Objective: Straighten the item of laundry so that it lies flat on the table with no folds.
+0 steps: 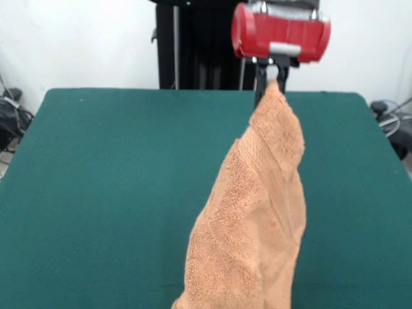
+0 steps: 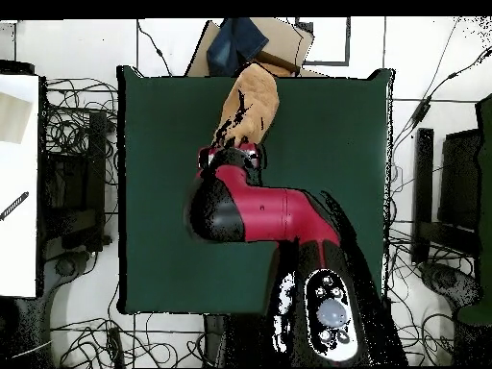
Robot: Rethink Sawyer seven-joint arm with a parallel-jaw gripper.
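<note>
The orange-tan terry towel (image 1: pixel 257 219) hangs from my gripper (image 1: pixel 271 78) by one corner, draped in long folds, its lower end reaching the front edge of the dark green table (image 1: pixel 103 193). The gripper is shut on the towel's top corner, held well above the table. In the overhead view the towel (image 2: pixel 252 101) stretches from under the red arm (image 2: pixel 259 211) toward the table's far edge (image 2: pixel 173 115). The gripper itself is partly visible at the end of the arm there.
A cardboard box (image 2: pixel 279 43) with a blue object lies beyond the table's far edge in the overhead view. Cables and dark stands surround the table on both sides. The black pedestal (image 1: pixel 193 45) stands behind the table.
</note>
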